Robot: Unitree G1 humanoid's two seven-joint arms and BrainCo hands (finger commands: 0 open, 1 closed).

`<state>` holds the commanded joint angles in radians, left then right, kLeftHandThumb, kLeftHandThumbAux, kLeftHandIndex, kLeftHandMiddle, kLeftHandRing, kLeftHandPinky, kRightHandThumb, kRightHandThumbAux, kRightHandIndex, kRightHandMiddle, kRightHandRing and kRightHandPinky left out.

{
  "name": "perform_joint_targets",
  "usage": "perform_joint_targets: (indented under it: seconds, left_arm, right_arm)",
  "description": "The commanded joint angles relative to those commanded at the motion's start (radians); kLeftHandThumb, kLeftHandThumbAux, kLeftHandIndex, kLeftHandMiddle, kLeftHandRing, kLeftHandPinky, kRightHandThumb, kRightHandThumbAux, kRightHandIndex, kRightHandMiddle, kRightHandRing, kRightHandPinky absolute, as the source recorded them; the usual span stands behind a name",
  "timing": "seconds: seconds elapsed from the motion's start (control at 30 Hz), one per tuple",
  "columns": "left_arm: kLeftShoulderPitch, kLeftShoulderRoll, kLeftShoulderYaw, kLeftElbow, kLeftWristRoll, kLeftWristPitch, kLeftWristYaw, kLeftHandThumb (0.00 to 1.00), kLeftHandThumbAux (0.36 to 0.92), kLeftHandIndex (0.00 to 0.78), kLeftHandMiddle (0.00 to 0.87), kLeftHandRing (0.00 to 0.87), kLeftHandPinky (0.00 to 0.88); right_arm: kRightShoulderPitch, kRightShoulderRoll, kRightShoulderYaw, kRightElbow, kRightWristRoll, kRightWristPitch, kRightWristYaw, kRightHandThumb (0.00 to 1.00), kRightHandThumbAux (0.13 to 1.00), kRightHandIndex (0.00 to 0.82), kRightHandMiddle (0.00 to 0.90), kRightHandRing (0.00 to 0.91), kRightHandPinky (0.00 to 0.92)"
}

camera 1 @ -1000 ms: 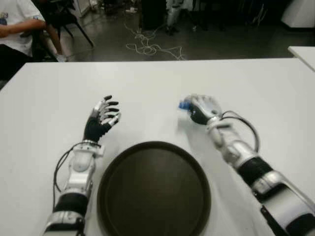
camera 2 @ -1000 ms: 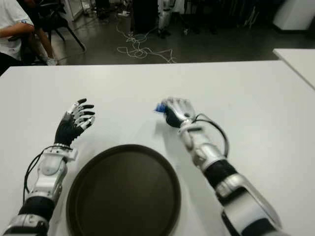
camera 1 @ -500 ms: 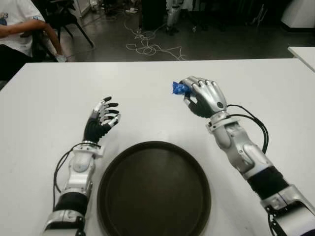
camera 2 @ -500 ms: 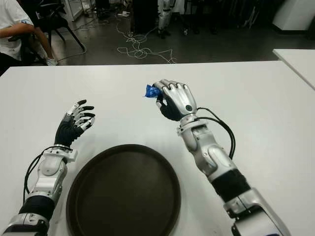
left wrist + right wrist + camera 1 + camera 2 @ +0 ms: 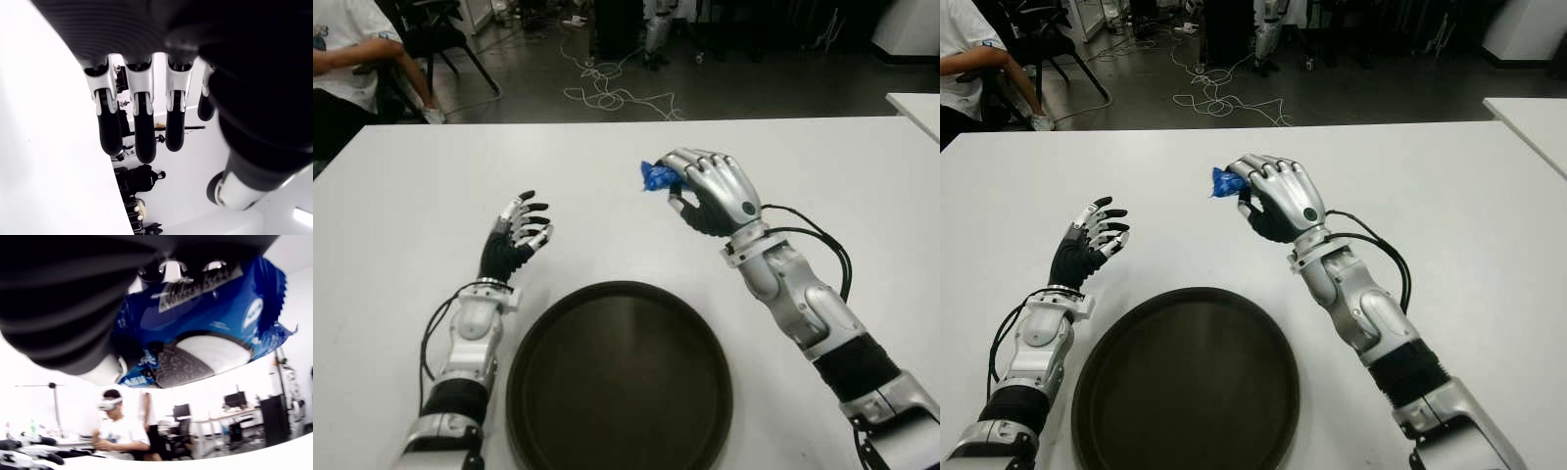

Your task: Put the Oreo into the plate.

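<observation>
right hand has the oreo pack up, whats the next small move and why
Probably bring the right robot hand toward the robot's body until it is over the round dark plate: its fingers grip the blue Oreo packet above the white table, beyond the plate's far rim.

The clearest printing that can be seen stands on the blue Oreo packet [image 5: 205, 328], which the right hand [image 5: 710, 191] holds between its curled fingers above the table [image 5: 401, 196]. In the right wrist view the wrapper shows a picture of a dark sandwich biscuit with white cream, and above it a line of white letters, seen upside down and partly covered by the fingers; I cannot read the letters for certain. A small white round mark near the wrapper's edge is also too small to read.
</observation>
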<state>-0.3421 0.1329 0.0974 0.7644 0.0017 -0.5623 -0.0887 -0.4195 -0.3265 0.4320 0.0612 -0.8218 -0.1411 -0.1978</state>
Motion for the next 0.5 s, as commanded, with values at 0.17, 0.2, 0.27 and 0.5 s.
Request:
perform_joint_targets:
  seconds: [0.17, 0.2, 0.27, 0.5]
  left_arm:
    - [-0.003, 0.001, 0.001, 0.005, 0.002, -0.002, 0.003, 0.48, 0.723, 0.148, 0.266, 0.3, 0.333]
    - [-0.004, 0.001, 0.001, 0.006, 0.003, -0.003, 0.004, 0.481, 0.725, 0.148, 0.267, 0.301, 0.334]
    - [-0.004, -0.001, 0.002, 0.009, 0.001, -0.005, 0.004, 0.486, 0.724, 0.149, 0.269, 0.303, 0.339]
    - [-0.004, -0.006, 0.0, 0.007, 0.001, -0.006, 0.006, 0.503, 0.713, 0.147, 0.273, 0.303, 0.343]
  right_arm:
    - [0.073, 0.034, 0.058, -0.108, -0.005, -0.007, 0.07, 0.822, 0.7, 0.376, 0.491, 0.54, 0.524]
    - [0.089, 0.039, 0.071, -0.118, -0.004, -0.014, 0.076, 0.822, 0.7, 0.376, 0.491, 0.54, 0.524]
    - [0.103, 0.044, 0.104, -0.086, 0.018, -0.055, 0.095, 0.822, 0.7, 0.375, 0.49, 0.537, 0.521]
    - [0.053, 0.061, 0.132, -0.043, 0.102, -0.098, 0.283, 0.823, 0.7, 0.371, 0.497, 0.524, 0.494]
